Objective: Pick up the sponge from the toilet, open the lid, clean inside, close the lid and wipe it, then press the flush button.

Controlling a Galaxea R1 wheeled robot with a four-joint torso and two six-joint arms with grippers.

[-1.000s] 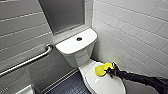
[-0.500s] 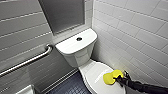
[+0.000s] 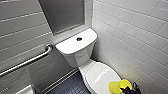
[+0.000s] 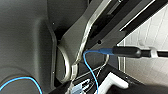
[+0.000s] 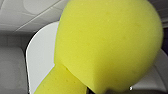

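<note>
White tiles [image 3: 130, 22] flank the toilet [image 3: 75, 48]; lower right, our right gripper's [image 3: 128, 90] fingers clasp the sponge [image 3: 117, 86]; lid [image 3: 100, 75] closed, rest undone, we judge.

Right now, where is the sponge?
In the head view the sponge is low on the right, held in the right gripper, at the front right edge of the closed lid.

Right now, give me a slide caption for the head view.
Right gripper holding the yellow sponge at the front of the closed toilet lid, flush button on the tank behind.
</note>
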